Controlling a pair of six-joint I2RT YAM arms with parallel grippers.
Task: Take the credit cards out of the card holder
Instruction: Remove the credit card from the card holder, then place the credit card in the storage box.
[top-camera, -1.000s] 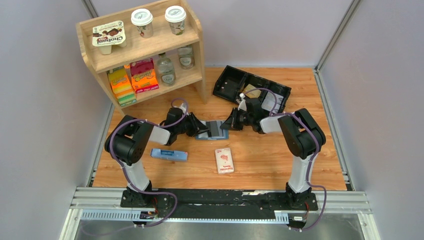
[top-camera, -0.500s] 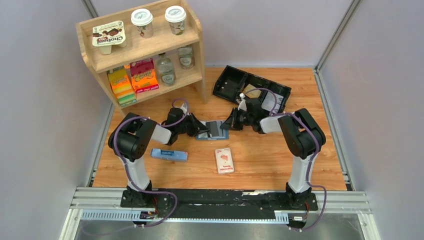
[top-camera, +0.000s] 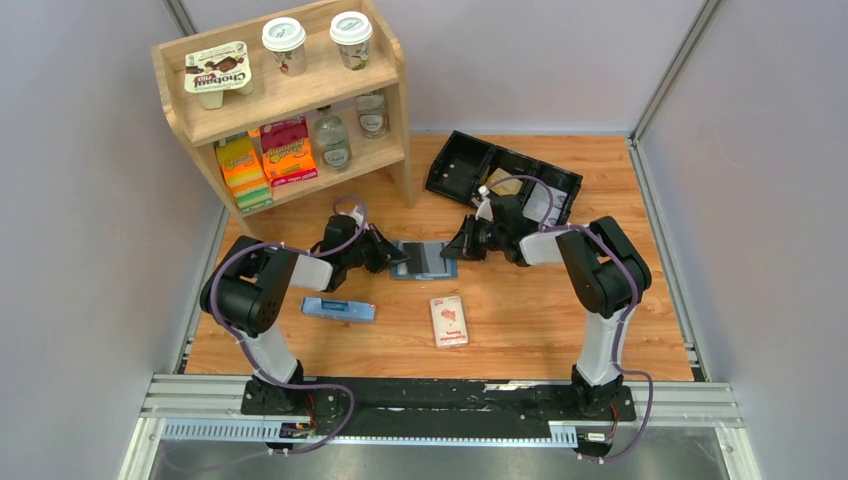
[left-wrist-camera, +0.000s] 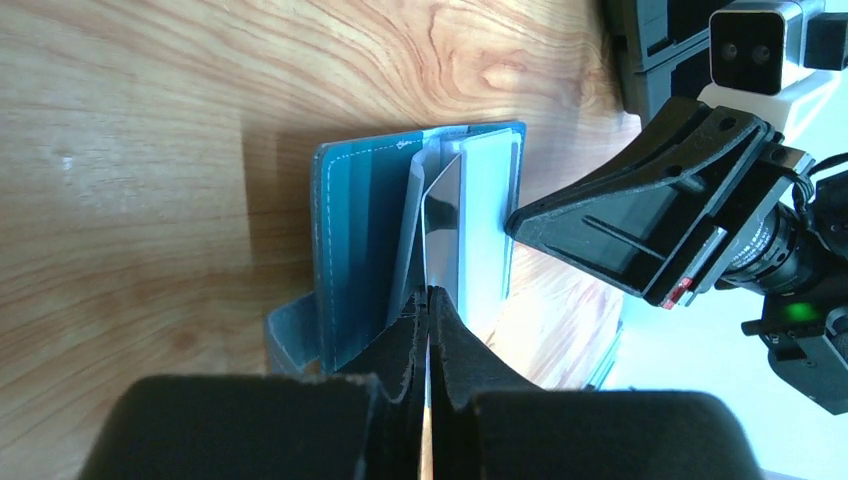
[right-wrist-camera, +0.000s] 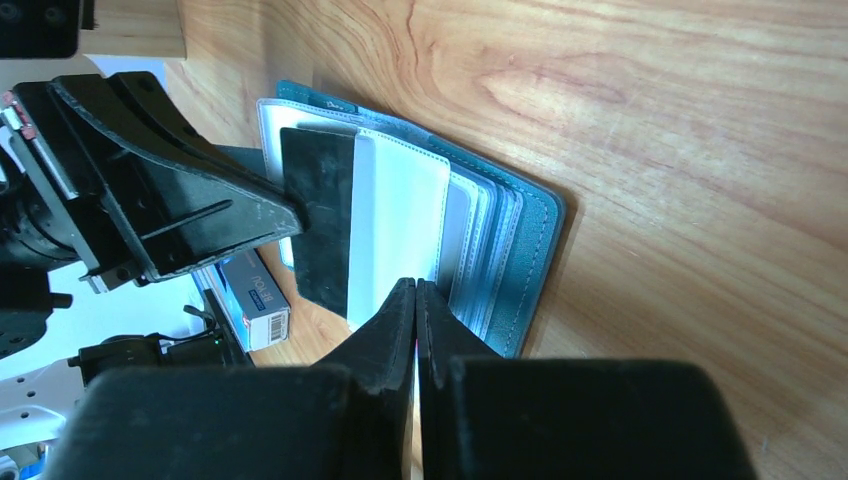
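The light blue card holder (top-camera: 432, 268) lies open on the table between my two grippers; it also shows in the left wrist view (left-wrist-camera: 360, 240) and the right wrist view (right-wrist-camera: 520, 250). My left gripper (top-camera: 398, 257) (left-wrist-camera: 428, 293) is shut on the edge of the dark grey credit card (left-wrist-camera: 442, 225) (right-wrist-camera: 315, 220), which sticks partway out of the holder's slots. My right gripper (top-camera: 458, 247) (right-wrist-camera: 415, 285) is shut on the holder's opposite edge, at its white inner panel (right-wrist-camera: 400, 220). The tan-gold card is not visible in the holder.
A narrow pale blue box (top-camera: 338, 309) and a white pack with a red picture (top-camera: 449, 320) lie in front of the holder. A black tray (top-camera: 450, 160) with a tan flat piece in it sits behind the right gripper. A wooden shelf (top-camera: 290, 100) stands at the back left.
My left arm has closed its jaws on the dark grey card. The right arm and the holder have stayed in place.
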